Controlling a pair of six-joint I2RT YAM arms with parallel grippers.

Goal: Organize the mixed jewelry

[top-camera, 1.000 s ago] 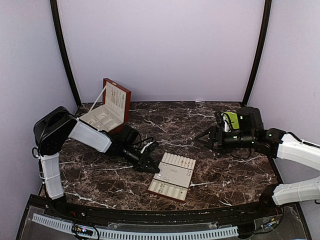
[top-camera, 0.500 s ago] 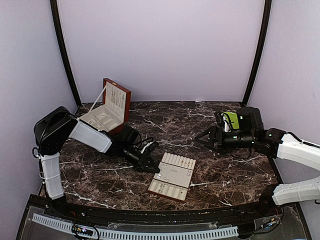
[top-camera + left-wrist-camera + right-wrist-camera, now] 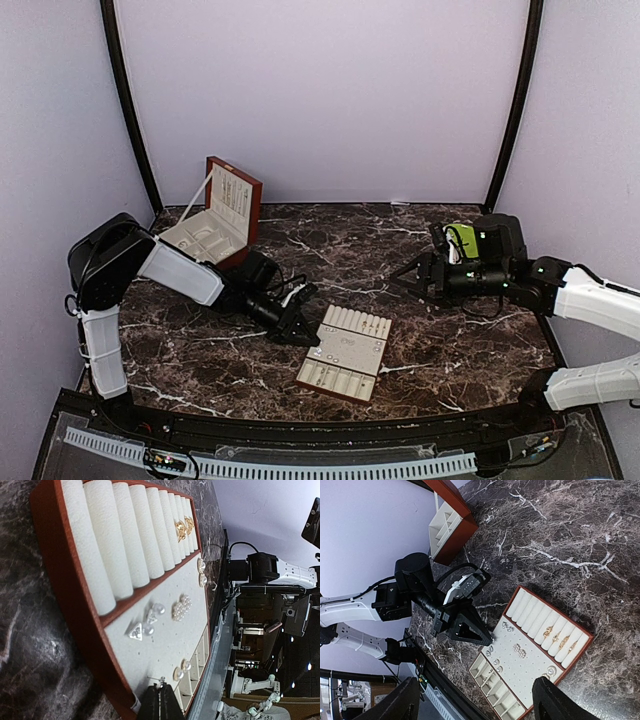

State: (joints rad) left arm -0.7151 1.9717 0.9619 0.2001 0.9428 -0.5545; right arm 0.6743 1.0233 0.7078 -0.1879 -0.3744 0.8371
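The cream slotted insert tray lies at the table's middle. In the left wrist view its red-brown rim holds gold rings in the rolls. Triangle studs, a pearl cluster and round pearl studs sit on the flat perforated panel. My left gripper is shut on a tiny silvery stud earring, just over the panel's near-left edge. My right gripper is open and empty, hovering right of the tray; its fingers frame the view.
The red-brown wooden box stands open at the back left, cream compartments inside. Dark marble table surrounds the tray. The left arm lies low across the table left of the tray.
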